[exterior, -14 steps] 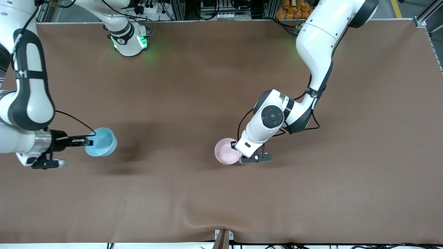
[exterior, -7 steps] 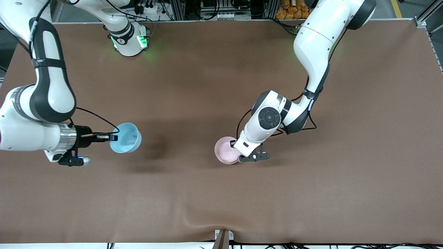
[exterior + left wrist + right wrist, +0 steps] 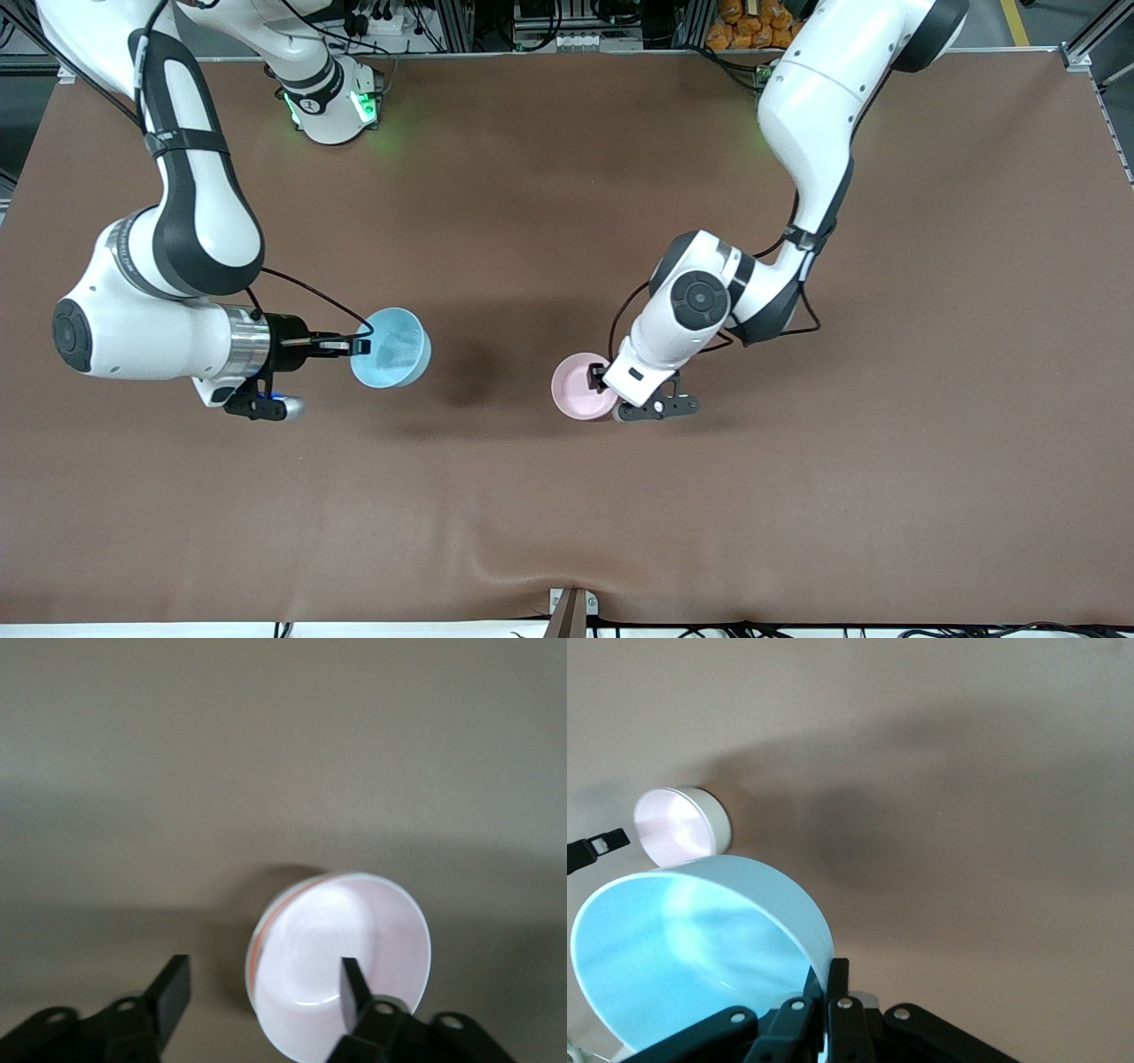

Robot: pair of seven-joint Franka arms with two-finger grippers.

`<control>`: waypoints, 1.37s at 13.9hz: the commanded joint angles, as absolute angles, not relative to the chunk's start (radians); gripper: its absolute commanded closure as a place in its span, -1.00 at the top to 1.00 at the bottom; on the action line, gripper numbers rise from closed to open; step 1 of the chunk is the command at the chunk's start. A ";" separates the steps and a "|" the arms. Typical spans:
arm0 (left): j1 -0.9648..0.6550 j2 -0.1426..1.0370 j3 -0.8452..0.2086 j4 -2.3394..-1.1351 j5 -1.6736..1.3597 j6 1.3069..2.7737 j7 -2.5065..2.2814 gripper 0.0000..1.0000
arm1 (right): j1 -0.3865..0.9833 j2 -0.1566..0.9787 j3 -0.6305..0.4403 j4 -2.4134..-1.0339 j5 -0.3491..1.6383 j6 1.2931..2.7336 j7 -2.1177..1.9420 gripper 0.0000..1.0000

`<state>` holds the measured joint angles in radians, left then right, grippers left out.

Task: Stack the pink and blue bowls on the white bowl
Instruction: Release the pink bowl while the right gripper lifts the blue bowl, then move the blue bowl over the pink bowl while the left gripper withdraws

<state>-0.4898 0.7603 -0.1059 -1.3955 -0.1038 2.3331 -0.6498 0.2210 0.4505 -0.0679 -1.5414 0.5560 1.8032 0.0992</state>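
Carrying the blue bowl (image 3: 391,347) by its rim in your right gripper (image 3: 348,343), you have it over bare surface (image 3: 567,496); the pink bowl (image 3: 582,386), nested in the white bowl (image 3: 711,815), lies toward the left arm's end, well apart. Your left gripper (image 3: 262,988) hangs spread wide at that stack, one finger inside the pink bowl. All three look smooth, round, plastic-like; the surface is matte brown
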 commanded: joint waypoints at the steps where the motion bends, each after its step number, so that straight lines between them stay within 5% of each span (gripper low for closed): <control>1: -0.430 0.663 -0.100 -1.413 -0.112 2.232 -0.650 1.00 | 0.284 0.457 -0.075 -1.542 0.601 1.868 0.141 -1.00; 13: -0.088 0.471 -0.103 -1.411 0.005 1.980 -0.234 1.00 | 0.540 0.669 -0.078 -1.430 0.546 2.120 0.137 -1.00; 19: 0.008 0.312 -0.103 -1.405 0.005 1.722 -0.146 1.00 | 0.600 0.739 -0.077 -1.428 0.552 2.282 0.141 -1.00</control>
